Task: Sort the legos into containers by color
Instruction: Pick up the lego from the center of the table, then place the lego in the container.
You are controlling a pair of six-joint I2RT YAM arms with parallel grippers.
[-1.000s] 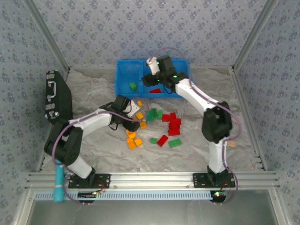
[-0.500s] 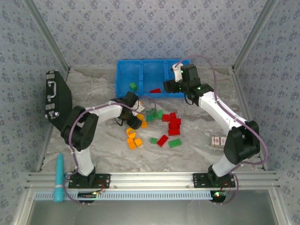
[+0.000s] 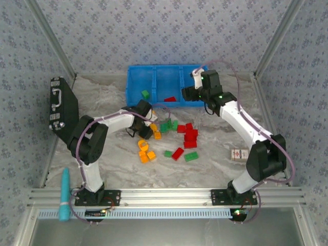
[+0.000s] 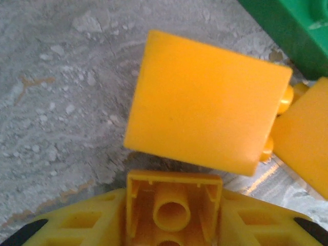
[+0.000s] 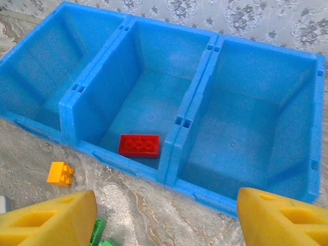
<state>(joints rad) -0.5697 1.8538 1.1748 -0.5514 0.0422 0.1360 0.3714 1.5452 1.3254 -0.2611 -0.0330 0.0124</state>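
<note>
Left tool has gripped orange brick, neighbour brick just ahead.

Green lego: cropped by the left wrist view's top-right corner.
Gripped orange lego: lower part cut off at the bottom edge.
Left hand: fingertips hidden beneath its own body from above.
Left compartment: left end lost past the right wrist view's edge.
Patterned box: print too small to read.
</note>
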